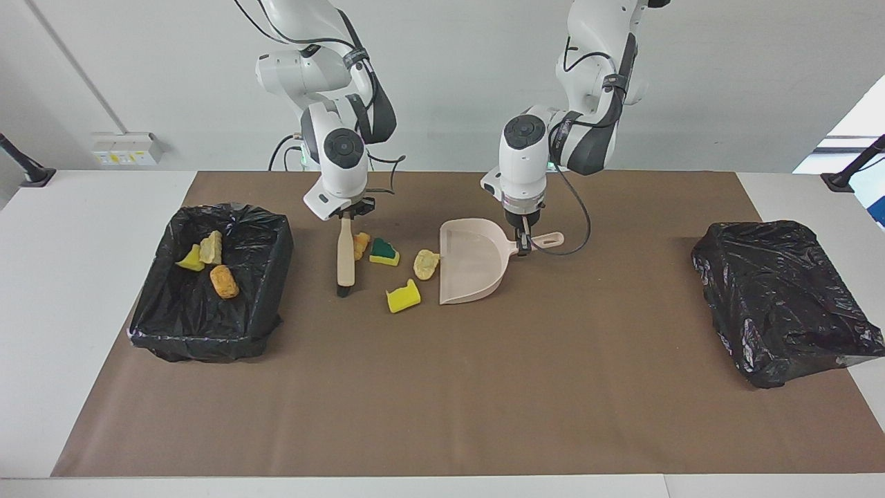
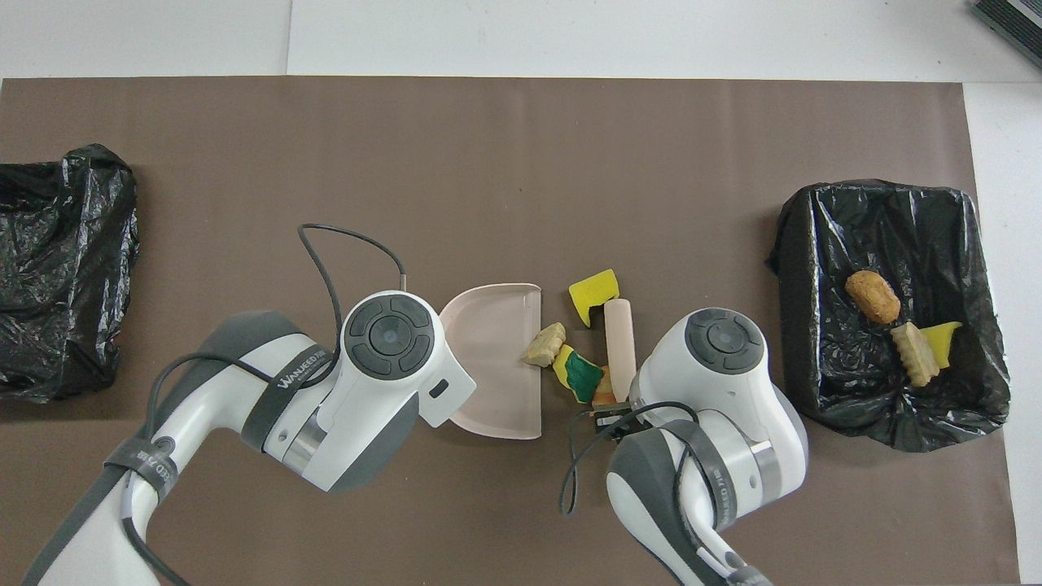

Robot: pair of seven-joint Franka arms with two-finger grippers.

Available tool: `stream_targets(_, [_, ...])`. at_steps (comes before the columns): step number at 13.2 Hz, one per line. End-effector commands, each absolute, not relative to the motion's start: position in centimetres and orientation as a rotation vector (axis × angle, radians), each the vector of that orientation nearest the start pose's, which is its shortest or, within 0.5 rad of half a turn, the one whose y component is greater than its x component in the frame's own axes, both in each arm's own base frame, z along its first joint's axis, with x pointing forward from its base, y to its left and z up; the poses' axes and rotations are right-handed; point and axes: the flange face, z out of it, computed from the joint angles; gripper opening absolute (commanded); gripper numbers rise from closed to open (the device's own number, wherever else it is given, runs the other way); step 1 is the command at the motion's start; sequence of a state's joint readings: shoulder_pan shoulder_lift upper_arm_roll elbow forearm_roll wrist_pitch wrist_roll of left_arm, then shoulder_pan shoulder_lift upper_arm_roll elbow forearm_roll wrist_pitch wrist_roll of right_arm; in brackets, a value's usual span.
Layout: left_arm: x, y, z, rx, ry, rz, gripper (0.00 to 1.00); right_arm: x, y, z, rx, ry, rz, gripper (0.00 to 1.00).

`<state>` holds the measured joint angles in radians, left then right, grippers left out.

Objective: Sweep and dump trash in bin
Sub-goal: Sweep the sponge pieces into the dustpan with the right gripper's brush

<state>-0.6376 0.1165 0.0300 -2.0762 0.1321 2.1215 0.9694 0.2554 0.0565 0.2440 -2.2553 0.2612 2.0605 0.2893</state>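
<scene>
Now four bits of trash [image 1: 385,253] lie between my brush [image 1: 344,256] and dustpan [image 1: 471,261]; three sit in the bin [image 1: 269,277]. My right gripper [image 1: 348,211] clenches its jaws on the brush, and my left gripper [image 1: 523,235] grips the dustpan's handle.

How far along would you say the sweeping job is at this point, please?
Three trash pieces already lie in the lined bin. The right gripper holds the brush against the four pieces on the mat; the left gripper holds the dustpan, still empty. Sweeping and dumping remain.
</scene>
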Motion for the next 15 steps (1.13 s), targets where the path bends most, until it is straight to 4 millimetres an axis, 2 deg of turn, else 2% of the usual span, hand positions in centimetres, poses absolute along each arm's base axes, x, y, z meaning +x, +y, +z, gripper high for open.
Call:
stream_targets(1, [45.6,-30.6,37.1,-2.062,2.211,0.135,0.00,43.2,29.9,32.3,-2.861,-0.054,0.454,0.00])
stream_targets(3, [45.6,-30.6,37.1,-2.064,2.211,0.134,0.00,42.4,32.3,33.2,-2.804,-0.028,0.450,0.00])
stream_targets(5, [45.7,-30.5,37.0,-2.067,2.208,0.137,0.00,41.8,32.7,35.4,-2.811,0.009,0.460,0.00])
stream_targets(7, [46.1,-29.8,36.9,-2.086,2.191,0.138,0.00,41.4,30.6,39.5,-2.822,-0.010,0.480,0.00])
stream_targets(8, [46.3,-29.6,36.8,-2.091,2.187,0.138,0.00,41.5,28.8,41.5,-2.842,-0.021,0.485,0.00])
stream_targets(9, [46.4,-29.4,36.9,-2.098,2.182,0.136,0.00,42.0,27.2,43.1,-2.906,-0.051,0.473,0.00])
stream_targets(10, [46.9,-28.7,36.8,-2.118,2.164,0.139,0.00,42.6,26.4,43.5,-2.994,-0.113,0.454,0.00])
stream_targets(11, [47.1,-28.4,36.7,-2.125,2.157,0.140,0.00,43.3,25.5,43.3,-3.059,-0.186,0.417,0.00])
stream_targets(12, [47.4,-28.1,36.6,-2.139,2.143,0.136,0.00,44.6,23.3,42.6,-3.096,-0.299,0.404,0.00])
stream_targets(13, [48.1,-27.4,36.6,-2.174,2.107,0.125,0.00,46.0,22.0,40.7,-3.134,-0.391,0.415,0.00])
stream_targets(15, [48.4,-27.2,36.5,-2.212,2.063,0.101,0.00,47.6,22.7,36.8,-3.180,-0.470,0.439,0.00])
